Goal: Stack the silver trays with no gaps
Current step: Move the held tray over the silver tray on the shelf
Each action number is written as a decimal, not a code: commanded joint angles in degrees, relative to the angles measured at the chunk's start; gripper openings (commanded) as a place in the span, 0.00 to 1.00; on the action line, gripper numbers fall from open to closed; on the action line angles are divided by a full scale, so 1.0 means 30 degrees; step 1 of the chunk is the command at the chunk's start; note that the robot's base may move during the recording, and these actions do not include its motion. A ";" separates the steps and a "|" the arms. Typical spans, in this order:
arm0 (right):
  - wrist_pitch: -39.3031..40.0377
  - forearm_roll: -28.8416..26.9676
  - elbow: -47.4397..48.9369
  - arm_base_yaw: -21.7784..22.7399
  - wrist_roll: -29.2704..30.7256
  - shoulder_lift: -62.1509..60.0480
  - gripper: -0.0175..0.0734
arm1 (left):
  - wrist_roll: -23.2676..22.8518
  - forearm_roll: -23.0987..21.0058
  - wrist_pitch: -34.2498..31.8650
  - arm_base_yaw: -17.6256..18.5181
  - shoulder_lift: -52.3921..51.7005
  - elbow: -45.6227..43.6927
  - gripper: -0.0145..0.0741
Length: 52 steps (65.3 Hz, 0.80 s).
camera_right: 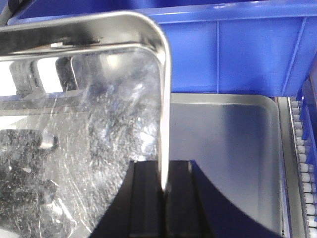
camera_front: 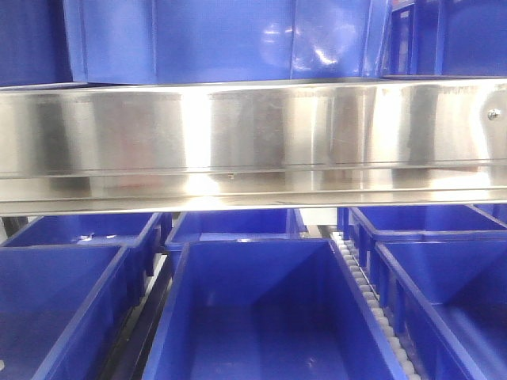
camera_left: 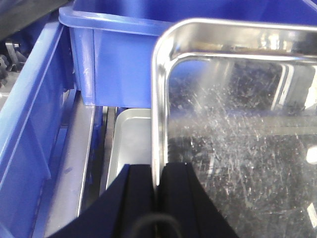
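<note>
1. Upper silver tray (camera_left: 237, 148): gripped by both arms, scratched floor facing up, sitting over the lower silver tray (camera_right: 223, 148).
2. Left fingers (camera_left: 171, 183): narrow, pinched on the upper silver tray's left rim, with one finger outside the wall and one inside.
3. Right fingers (camera_right: 148, 181): also narrow, clamped on the upper silver tray's right rim. The rim edge runs down between them.
4. Lower silver tray: lies flat beneath the upper silver tray.
   - The left wrist view shows only a rounded corner of it past the upper silver tray's left rim.
   - The right wrist view shows a broad stretch of its floor past the upper silver tray's right rim.
5. The upper silver tray's rim sits clearly higher than the lower one's, so they are not nested flush. I can't tell whether the two touch anywhere.
6. Blue bin (camera_right: 237, 54): stands just behind the upper silver tray's far rim, its front wall facing the wrist cameras.
7. Second blue bin (camera_left: 29, 124): off to the left of the upper silver tray, with only its side wall in frame.
8. Roller track (camera_right: 303, 163): a row of white rollers to the right of the upper silver tray.
9. Front view: a steel shelf rail (camera_front: 253, 134) runs across the frame with a screw (camera_front: 493, 115) near its right end, and there are rows of open blue bins (camera_front: 261, 317).
</note>
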State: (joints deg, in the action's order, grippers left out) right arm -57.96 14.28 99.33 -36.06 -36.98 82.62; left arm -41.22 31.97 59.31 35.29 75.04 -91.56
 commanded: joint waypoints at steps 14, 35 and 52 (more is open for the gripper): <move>-0.0084 0.0861 0.0177 0.0312 0.0154 -0.0035 0.11 | 0.0432 0.1014 -0.0348 -0.0024 0.0174 -0.0164 0.15; 0.0311 0.0861 0.0177 0.1672 0.0154 0.3147 0.11 | 0.1250 -0.1115 -0.1622 -0.1297 0.4086 -0.0164 0.15; 0.1001 0.0861 0.0177 0.1718 0.0154 0.5538 0.11 | 0.3464 -0.5582 -0.3249 -0.3431 0.6691 -0.0164 0.15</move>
State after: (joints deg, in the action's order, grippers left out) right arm -58.61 16.31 99.33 -30.89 -37.08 97.94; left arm -33.71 18.60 52.07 26.00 93.50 -91.81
